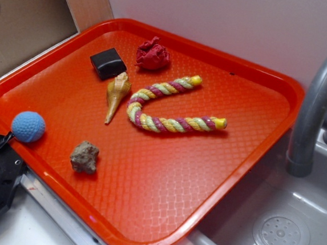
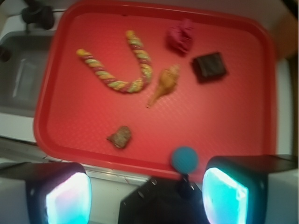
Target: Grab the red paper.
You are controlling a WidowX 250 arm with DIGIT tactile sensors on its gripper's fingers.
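Yarn ball (image 1: 28,126), blue, sits at the left rim of the orange tray (image 1: 162,197). Next come a rough stone (image 1: 84,157), a black block (image 1: 108,63) and a tan shell (image 1: 116,95). The red paper (image 1: 153,55) lies crumpled near the tray's far edge, just right of the block. A twisted rope (image 1: 170,109) curves below it. A grey faucet (image 1: 317,101) stands rightmost. The tool (image 2: 147,193) hangs spread wide, empty, above the tray's near edge.

Orange tray (image 1: 252,159) sitting beside the sink (image 1: 292,225), carrying: twisted rope (image 1: 165,105) at centre; shell (image 1: 117,92) just to its left; black block (image 1: 108,63) and red paper (image 1: 153,55) behind; rock (image 1: 84,157) and blue ball (image 1: 28,126) nearer.
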